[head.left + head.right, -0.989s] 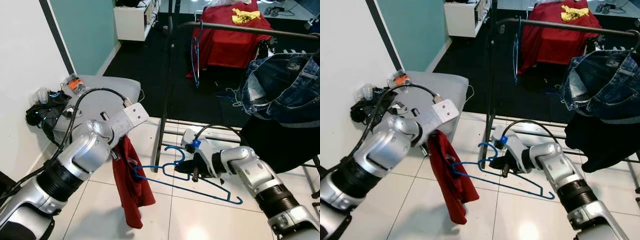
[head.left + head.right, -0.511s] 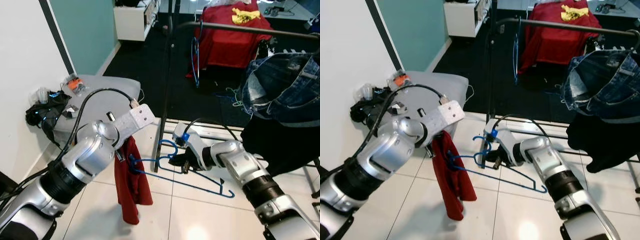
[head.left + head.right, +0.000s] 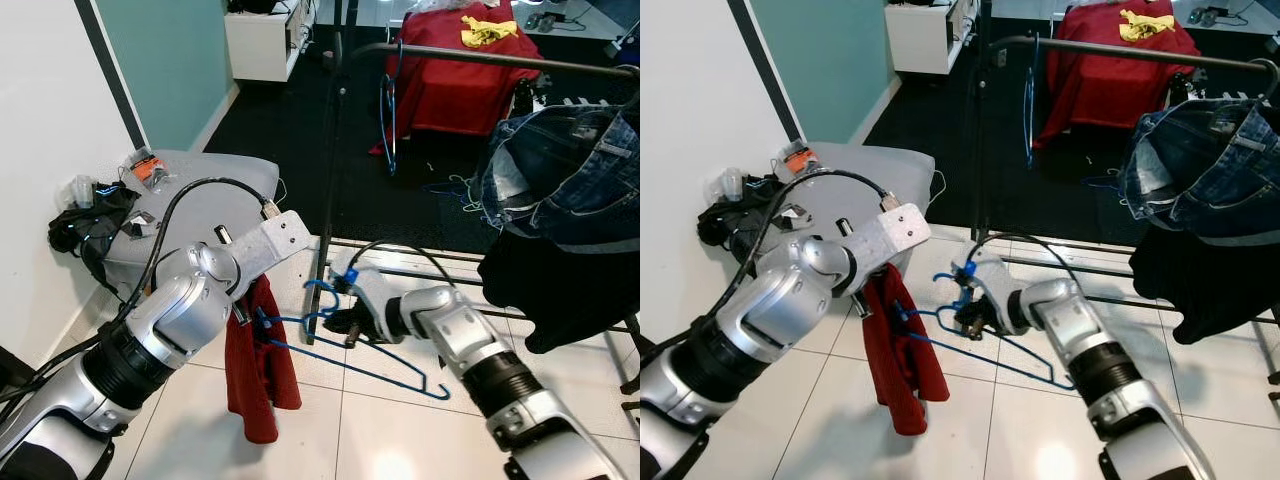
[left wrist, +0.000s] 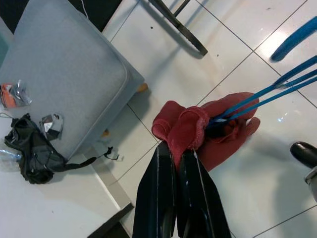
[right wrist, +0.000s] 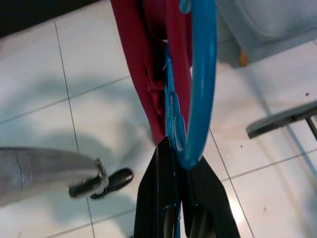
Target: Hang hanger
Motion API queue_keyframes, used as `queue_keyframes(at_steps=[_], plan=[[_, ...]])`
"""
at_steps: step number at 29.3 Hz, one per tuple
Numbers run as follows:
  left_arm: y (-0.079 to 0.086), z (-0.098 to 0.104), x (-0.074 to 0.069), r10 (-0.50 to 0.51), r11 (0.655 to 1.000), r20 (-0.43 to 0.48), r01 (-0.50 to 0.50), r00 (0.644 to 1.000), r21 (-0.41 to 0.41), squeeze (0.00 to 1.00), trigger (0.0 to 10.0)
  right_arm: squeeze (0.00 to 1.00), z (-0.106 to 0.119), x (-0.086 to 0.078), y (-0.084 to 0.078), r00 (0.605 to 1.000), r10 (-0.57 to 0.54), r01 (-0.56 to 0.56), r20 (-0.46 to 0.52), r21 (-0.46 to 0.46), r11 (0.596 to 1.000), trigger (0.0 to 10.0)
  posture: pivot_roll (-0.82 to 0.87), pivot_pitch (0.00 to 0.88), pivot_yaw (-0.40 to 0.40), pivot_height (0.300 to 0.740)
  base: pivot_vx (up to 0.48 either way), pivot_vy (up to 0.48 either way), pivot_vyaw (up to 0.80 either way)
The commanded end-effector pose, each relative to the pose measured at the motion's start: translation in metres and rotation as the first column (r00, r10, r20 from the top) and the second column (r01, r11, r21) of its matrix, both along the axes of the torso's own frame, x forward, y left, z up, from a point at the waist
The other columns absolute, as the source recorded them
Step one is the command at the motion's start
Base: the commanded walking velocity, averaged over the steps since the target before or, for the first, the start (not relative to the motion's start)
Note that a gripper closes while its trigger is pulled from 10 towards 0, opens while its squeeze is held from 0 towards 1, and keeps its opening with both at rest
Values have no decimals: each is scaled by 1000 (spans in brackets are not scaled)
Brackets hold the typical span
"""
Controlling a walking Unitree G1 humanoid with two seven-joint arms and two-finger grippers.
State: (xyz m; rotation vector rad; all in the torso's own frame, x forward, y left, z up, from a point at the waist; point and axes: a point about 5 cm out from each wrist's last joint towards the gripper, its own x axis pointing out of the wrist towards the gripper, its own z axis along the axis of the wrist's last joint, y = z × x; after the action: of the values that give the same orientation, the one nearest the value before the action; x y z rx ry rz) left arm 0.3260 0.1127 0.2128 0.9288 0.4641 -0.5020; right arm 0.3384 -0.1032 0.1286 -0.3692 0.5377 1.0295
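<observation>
Blue hanger [image 3: 345, 345] neck pinched in right gripper [image 3: 345, 325], held low over the tiles by the rack's corner post. Left gripper [image 4: 179, 163] clamps the red cloth [image 3: 256, 375] on its far end. Rail [image 3: 500, 60] is well above; risk: cloth slides off, or hook snags the post on the lift

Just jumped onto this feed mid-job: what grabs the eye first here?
The blue hanger, held level above the white tile floor between both arms: the right gripper pinches it near its hook, and the left gripper clamps the red garment drooping from its other end. Behind stands the dark clothes rail, with jeans hung at its right.
</observation>
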Motion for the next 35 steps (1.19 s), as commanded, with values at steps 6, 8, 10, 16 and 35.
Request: queue_keyframes(at_steps=[6, 8, 10, 16, 35], plan=[[5, -11, -3, 4, 998, -5, -4, 1000, 69, 0, 10000, 0, 22, -5, 15, 991, 69, -77, 111, 65, 995, 10000, -10, 164, 6, 740, 0, 0, 0], [6, -12, -3, 7, 997, -6, -6, 1000, 72, 0, 10000, 0, 26, -7, 16, 989, 83, -91, 120, 63, 994, 10000, -12, 164, 7, 740, 0, 0, 0], [6, -12, -3, 8, 998, -6, -8, 1000, 68, 0, 10000, 0, 27, -7, 16, 986, 95, -101, 134, 38, 994, 10000, -11, 164, 7, 740, 0, 0, 0], [8, -7, 1, 23, 998, 14, -24, 1000, 61, 0, 10000, 0, 20, -10, 11, 980, 134, -125, 145, -73, 989, 10000, -12, 162, 7, 740, 0, 0, 0], [-5, 22, -4, -18, 987, -55, 9, 998, -158, 0, 10000, 0, -17, -15, 11, 993, 68, -57, 95, -108, 992, 10000, 6, 136, 8, 740, 0, 0, 0]])
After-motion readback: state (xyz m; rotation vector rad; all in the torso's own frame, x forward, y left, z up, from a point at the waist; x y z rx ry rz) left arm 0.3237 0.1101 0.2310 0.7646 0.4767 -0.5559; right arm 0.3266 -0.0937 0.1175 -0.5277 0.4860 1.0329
